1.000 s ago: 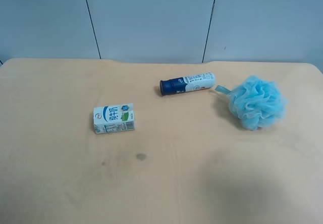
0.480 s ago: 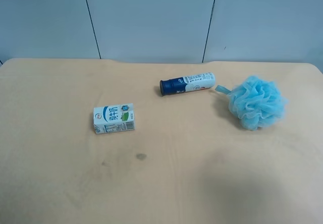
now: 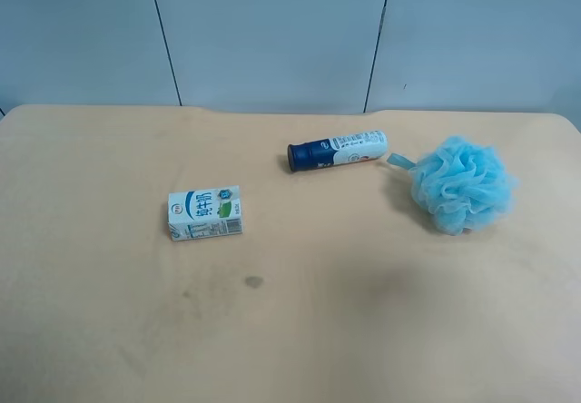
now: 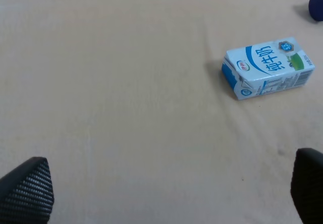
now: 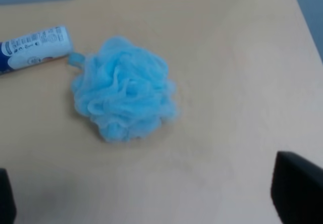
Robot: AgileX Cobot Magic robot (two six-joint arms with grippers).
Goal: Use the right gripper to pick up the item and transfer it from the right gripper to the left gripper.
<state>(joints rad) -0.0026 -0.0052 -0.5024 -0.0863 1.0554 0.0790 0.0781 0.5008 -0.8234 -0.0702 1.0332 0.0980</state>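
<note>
A blue mesh bath sponge (image 3: 462, 186) lies on the tan table (image 3: 91, 330) at the right of the exterior high view. It also shows in the right wrist view (image 5: 123, 88). My right gripper (image 5: 151, 204) hovers above and short of it, open and empty, with only its dark fingertips (image 5: 298, 188) showing. My left gripper (image 4: 166, 188) is open and empty, its fingertips (image 4: 28, 188) wide apart, some way from a milk carton (image 4: 267, 67). Neither arm shows in the exterior high view.
A blue-and-white milk carton (image 3: 205, 212) lies on its side left of the middle. A white tube with a dark blue cap (image 3: 336, 150) lies near the sponge and shows in the right wrist view (image 5: 33, 47). A grey panelled wall (image 3: 272, 31) backs the table.
The three objects have not moved. A faint shadow on the table's near right part has shifted slightly.
</note>
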